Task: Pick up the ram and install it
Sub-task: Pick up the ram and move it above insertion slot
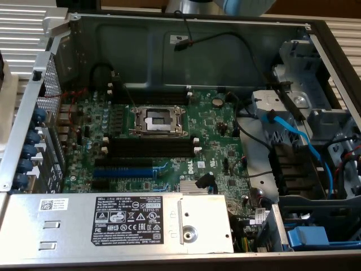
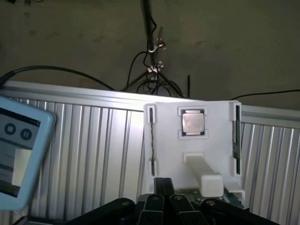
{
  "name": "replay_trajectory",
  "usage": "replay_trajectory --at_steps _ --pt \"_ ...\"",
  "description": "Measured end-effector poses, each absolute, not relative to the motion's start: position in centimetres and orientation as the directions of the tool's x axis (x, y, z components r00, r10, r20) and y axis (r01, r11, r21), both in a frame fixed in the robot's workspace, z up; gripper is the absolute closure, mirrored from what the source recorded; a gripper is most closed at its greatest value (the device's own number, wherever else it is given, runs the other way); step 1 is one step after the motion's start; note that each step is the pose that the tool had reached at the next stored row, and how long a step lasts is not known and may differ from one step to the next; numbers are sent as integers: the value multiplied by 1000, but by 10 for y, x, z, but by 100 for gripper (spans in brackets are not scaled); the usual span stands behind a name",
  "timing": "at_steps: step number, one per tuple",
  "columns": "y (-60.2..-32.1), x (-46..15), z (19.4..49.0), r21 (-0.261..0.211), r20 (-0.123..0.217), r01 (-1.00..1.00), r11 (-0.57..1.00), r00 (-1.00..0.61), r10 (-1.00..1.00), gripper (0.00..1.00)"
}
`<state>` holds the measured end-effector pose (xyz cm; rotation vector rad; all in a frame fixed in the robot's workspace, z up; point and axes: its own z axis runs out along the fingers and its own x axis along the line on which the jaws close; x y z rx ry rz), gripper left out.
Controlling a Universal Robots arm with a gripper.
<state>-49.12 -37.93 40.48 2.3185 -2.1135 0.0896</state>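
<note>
Hovering with its fingers pressed together and nothing between them, the tool [image 2: 168,200] hangs over a white holder [image 2: 168,140] on the ribbed metal counter [image 2: 93,150]. What looks like the ram [image 2: 236,136], seen edge-on as a thin greenish stick, stands in a side slot of that holder, ahead of the tool and off to one side, untouched. A square processor chip [image 2: 192,123] sits in the holder's middle recess, straight ahead of the tool. In the open computer case, the black memory slots [image 1: 149,148] on the motherboard [image 1: 225,135] lie empty. The task looks barely begun: pickup and seating both remain.
</note>
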Motion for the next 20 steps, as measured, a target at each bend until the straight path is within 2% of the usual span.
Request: replay_trajectory --at_steps 5,20 --pt "-385 -491 401 -52 46 -994 -100 98 -994 90" --pt "-394 -464 378 -52 46 -993 -107 104 -993 90"
